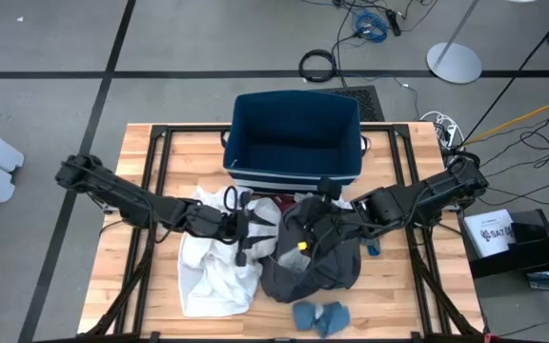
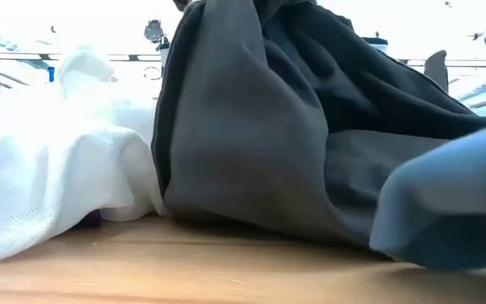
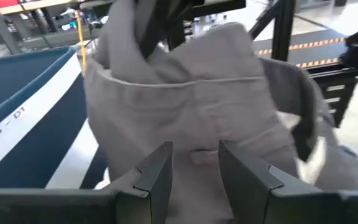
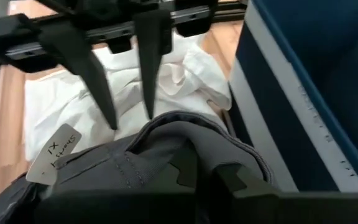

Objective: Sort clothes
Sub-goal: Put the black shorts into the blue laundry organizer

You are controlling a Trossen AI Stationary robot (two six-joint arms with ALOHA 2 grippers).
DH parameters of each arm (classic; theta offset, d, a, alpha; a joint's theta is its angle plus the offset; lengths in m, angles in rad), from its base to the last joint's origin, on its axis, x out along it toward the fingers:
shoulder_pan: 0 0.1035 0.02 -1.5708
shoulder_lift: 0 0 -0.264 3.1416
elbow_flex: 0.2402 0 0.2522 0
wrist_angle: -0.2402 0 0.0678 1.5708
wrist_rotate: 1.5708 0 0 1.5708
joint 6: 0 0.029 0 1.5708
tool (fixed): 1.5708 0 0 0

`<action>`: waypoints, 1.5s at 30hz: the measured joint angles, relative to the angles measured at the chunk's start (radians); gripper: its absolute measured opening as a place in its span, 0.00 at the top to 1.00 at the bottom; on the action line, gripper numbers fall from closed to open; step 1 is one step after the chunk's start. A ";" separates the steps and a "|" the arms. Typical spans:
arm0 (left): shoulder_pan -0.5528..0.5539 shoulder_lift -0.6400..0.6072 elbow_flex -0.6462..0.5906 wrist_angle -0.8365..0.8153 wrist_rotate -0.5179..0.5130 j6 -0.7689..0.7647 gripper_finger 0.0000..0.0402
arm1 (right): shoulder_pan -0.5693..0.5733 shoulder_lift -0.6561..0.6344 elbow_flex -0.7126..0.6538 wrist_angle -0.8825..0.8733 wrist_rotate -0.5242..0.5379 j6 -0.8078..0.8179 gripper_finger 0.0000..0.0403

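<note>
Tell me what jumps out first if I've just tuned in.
The dark grey garment bunched mid-table, pinched at its top by the shut right gripper. The left gripper, fingers apart, faces it from the white garment side. Behind them sits the navy bin, with blue socks at the near edge.

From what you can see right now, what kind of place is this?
Probably a robotics lab or test workshop: a wooden table on a black metal frame stands on a grey floor marked with dark tape lines, loose cables trail across it, and a round stand base sits nearby.
</note>
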 joint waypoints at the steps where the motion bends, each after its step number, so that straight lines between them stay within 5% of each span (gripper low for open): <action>1: 0.000 0.003 0.000 0.002 -0.001 0.014 0.65 | 0.000 0.000 0.000 0.000 -0.011 0.000 1.00; 8: -0.002 0.007 0.000 0.035 -0.005 0.285 0.65 | -0.005 0.023 -0.006 -0.060 -0.046 0.014 1.00; 18: -0.010 0.014 0.000 0.031 0.060 0.256 0.65 | -0.004 0.027 -0.154 0.000 -0.171 0.146 1.00; 29: 0.033 0.088 0.000 0.034 0.056 -0.105 0.65 | -0.002 0.027 -0.188 0.132 -0.170 0.057 1.00; 35: 0.086 0.092 0.000 0.035 0.184 -0.338 0.65 | -0.003 0.027 -0.188 0.124 -0.170 0.051 1.00; 45: 0.111 0.141 0.000 0.039 0.323 -0.388 0.65 | -0.006 0.027 -0.188 0.133 -0.171 0.016 1.00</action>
